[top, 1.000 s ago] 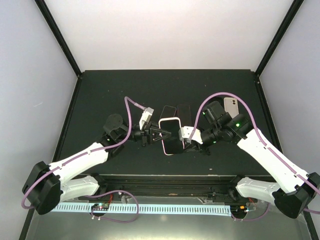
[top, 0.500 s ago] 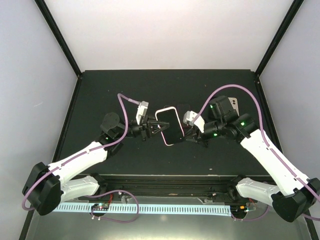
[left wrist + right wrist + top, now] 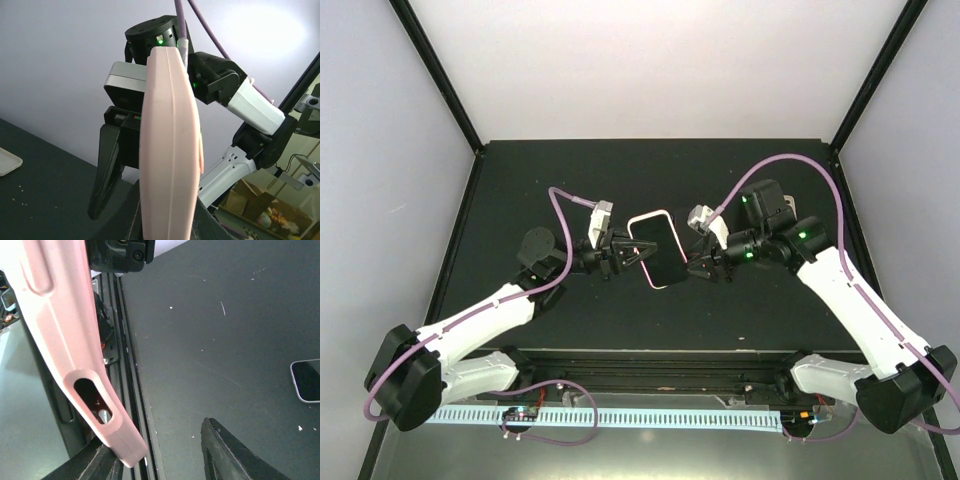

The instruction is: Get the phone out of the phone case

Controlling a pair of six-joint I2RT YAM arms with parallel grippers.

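Step in hand: setting up the peel, mid-air. My L gripper (image 3: 630, 254) is clamped on the pink phone case (image 3: 170, 150), held above mid table (image 3: 520, 180). The phone (image 3: 660, 252) isn't out yet. R gripper (image 3: 696, 262) has jaws apart around the case's opp. edge, not pinching afaict. Next, I reckon R must push the phone itself, not the rim, while L holds. Count: 1 case, 1 phone in it, at least 2 spare phones (image 3: 306, 381) on the table, 2 grippers.
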